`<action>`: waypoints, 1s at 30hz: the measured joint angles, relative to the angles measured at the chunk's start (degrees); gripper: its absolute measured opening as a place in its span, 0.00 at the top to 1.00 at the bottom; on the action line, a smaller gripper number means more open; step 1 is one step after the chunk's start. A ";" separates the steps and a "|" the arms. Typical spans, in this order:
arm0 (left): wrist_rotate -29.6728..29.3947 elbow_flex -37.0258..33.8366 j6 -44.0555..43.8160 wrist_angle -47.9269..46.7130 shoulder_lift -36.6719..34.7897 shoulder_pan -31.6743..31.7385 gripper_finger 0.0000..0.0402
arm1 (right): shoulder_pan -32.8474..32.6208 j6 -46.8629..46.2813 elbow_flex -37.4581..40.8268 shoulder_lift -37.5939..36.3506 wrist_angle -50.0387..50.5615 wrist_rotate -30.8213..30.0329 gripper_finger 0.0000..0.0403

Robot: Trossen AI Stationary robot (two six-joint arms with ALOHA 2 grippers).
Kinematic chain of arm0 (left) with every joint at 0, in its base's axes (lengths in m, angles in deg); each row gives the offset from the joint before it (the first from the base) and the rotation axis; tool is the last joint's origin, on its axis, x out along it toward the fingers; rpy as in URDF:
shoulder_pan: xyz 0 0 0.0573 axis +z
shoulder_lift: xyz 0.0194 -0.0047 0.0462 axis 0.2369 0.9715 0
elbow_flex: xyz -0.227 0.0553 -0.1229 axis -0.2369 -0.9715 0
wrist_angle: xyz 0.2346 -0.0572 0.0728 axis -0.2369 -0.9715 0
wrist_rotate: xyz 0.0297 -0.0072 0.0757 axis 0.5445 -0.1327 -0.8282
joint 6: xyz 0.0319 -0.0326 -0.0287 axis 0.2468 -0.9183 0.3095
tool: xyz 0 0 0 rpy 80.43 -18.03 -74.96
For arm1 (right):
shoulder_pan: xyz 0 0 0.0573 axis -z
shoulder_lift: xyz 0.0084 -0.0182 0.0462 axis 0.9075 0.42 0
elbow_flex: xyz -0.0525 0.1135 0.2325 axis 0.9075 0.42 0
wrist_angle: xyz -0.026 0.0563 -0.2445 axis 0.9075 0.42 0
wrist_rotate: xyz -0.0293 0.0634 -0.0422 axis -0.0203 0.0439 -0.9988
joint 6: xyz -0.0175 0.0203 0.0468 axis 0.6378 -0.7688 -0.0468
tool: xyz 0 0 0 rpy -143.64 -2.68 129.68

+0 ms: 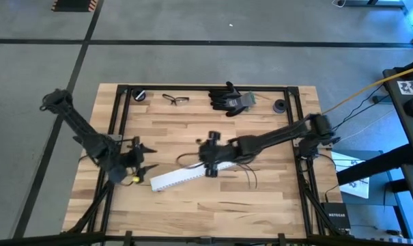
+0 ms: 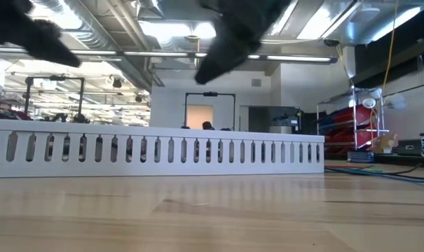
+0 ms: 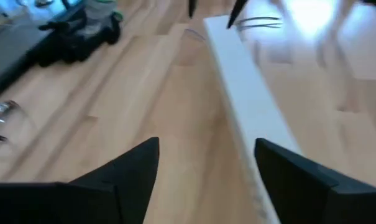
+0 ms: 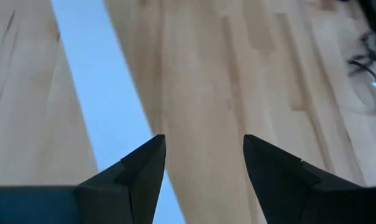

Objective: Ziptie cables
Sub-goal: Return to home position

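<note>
A white cable duct [image 1: 186,176] lies slantwise on the wooden table [image 1: 192,130], midway between its left and right edges and nearer the edge opposite the black gloves [image 1: 228,98]. Its top shows a flat white face, and its side wall is slotted. The cables [image 3: 259,23] show as thin dark strands emerging from the duct near its right end and curling on the wood beside it. The right gripper [image 1: 211,166] hangs over the middle of the duct, fingers apart and holding nothing. The left gripper [image 1: 149,158] sits just off the duct's left end, likewise released and empty.
</note>
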 joint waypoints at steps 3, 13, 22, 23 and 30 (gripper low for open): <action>5.34 0.00 8.27 2.98 -0.68 9.07 0.46 | 1.52 -1.06 12.80 -7.59 -11.41 0.47 0.50; 29.67 -0.06 33.87 16.86 -1.95 33.85 0.88 | 7.47 -5.25 46.93 -27.52 -46.86 8.25 0.57; 38.65 -9.55 37.76 31.35 -9.11 43.24 0.99 | 8.88 -5.95 67.84 -40.72 -72.33 7.32 0.98; 38.66 -10.48 37.58 31.96 -10.10 43.72 0.98 | 8.91 -5.56 69.35 -41.63 -73.94 7.04 0.97; 36.32 -12.92 31.75 31.00 -13.59 44.77 0.98 | 8.90 -9.56 72.37 -43.18 -73.79 7.09 0.87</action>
